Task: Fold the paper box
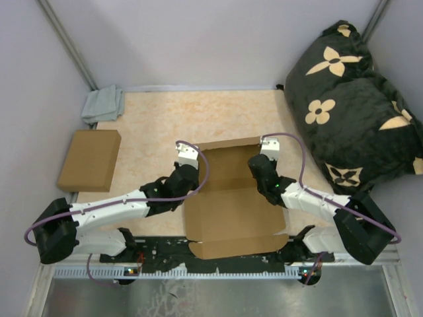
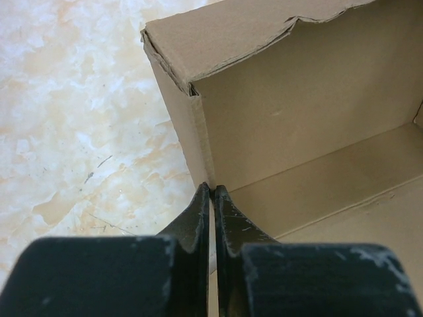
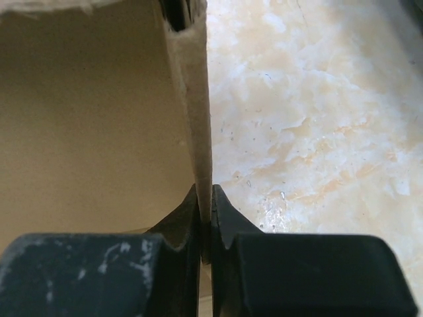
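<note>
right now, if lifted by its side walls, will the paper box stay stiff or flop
Probably flops: the paper box is thin card, near flap lying flat. Likely light. Walls pinched by left hand and right hand may bend.

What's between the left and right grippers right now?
Only the open inside of the paper box, clear in the top view. The left gripper and right gripper each pinch an opposite side wall.

Brown paper box (image 1: 228,198), half-folded, walls up, mid-table.
</note>
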